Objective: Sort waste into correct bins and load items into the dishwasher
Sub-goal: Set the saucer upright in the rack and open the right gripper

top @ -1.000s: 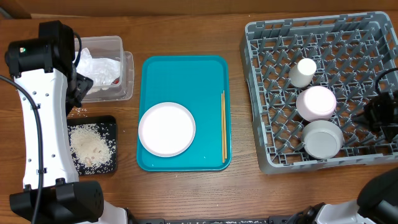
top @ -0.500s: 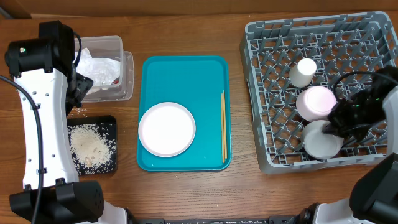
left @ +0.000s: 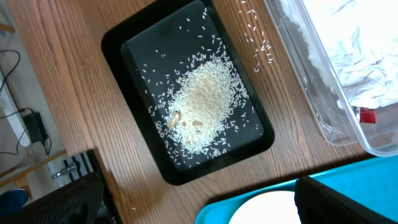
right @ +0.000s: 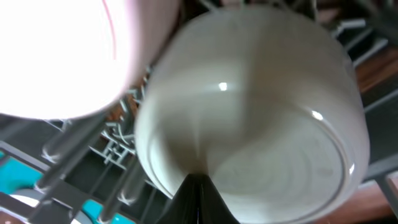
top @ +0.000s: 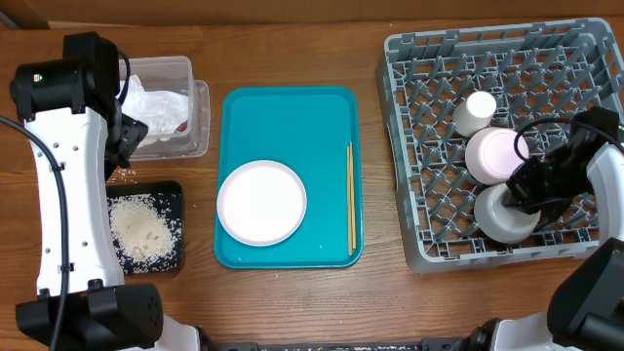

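The left arm [top: 68,195] stands at the left edge of the tabletop [top: 390,302]. Its left jaws [left: 199,202] are spread wide and hold nothing. They hang above the black tray [left: 124,37].

The black tray has a heap of white rice [left: 202,102] in the middle. A few loose grains [left: 255,43] lie on the tabletop between the black tray and the clear tub [top: 201,107]. The clear tub sits just behind the black tray. In it are a crumpled white napkin [top: 156,103] and a small red wrapper [left: 368,115].

Next comes the big teal tray [top: 292,117] in the middle of the tabletop. A round white plate [top: 261,202] lies flat on it, near the front left corner. Two thin chopsticks [top: 351,200] lie side by side along its right edge, well apart from the plate.

At the right is the grey dish rack [top: 419,97]. A pale cup [top: 476,112] stands in it. Just in front of the cup is a white bowl [top: 492,156], bottom up. Just in front of that is a grey bowl [top: 499,216], bottom up among the pegs.

The right jaws [top: 531,190] are pressed together. They are over the rack, right by the grey bowl and the white bowl. They touch the grey bowl.
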You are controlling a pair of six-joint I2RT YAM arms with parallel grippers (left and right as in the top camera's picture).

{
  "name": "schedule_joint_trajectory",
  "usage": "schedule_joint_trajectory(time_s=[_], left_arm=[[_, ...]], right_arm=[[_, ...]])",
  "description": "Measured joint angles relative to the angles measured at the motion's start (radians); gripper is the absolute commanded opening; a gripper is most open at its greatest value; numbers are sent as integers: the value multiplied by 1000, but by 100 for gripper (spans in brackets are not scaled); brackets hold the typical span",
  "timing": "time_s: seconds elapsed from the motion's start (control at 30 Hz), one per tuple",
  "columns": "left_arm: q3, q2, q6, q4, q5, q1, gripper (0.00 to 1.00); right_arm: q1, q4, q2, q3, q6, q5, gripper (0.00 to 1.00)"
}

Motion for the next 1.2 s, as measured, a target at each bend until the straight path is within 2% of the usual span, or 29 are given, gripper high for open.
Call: schedule_joint_trajectory(time_s=[0.2,0.37,0.53,0.77,0.9,1.0,1.03,1.07,1.13,1.2], left_arm=[[0,0,0,0,0,0,100],[0,0,0,0,0,0,100],[0,0,0,0,0,0,100],[0,0,0,0,0,0,100],[0,0,0,0,0,0,100],[0,0,0,0,0,0,100],[0,0,0,0,0,0,100],[0,0,0,0,0,0,100],[0,0,0,0,0,0,100],[0,0,0,0,0,0,100]], right_arm=[[0,-21,0,12,19,8,4],[0,-106,0,76,26,18,4],[0,-113,0,128,27,-2,4],[22,-105,0,129,-112,-194,6],[127,-94,0,129,-177,-262,13],[254,-36,0,130,-195,-283,26],[299,-12,0,130,-195,-287,36],[347,14,0,130,-195,-291,55],[446,80,0,131,-190,-291,83],[534,146,0,132,-157,-263,95]])
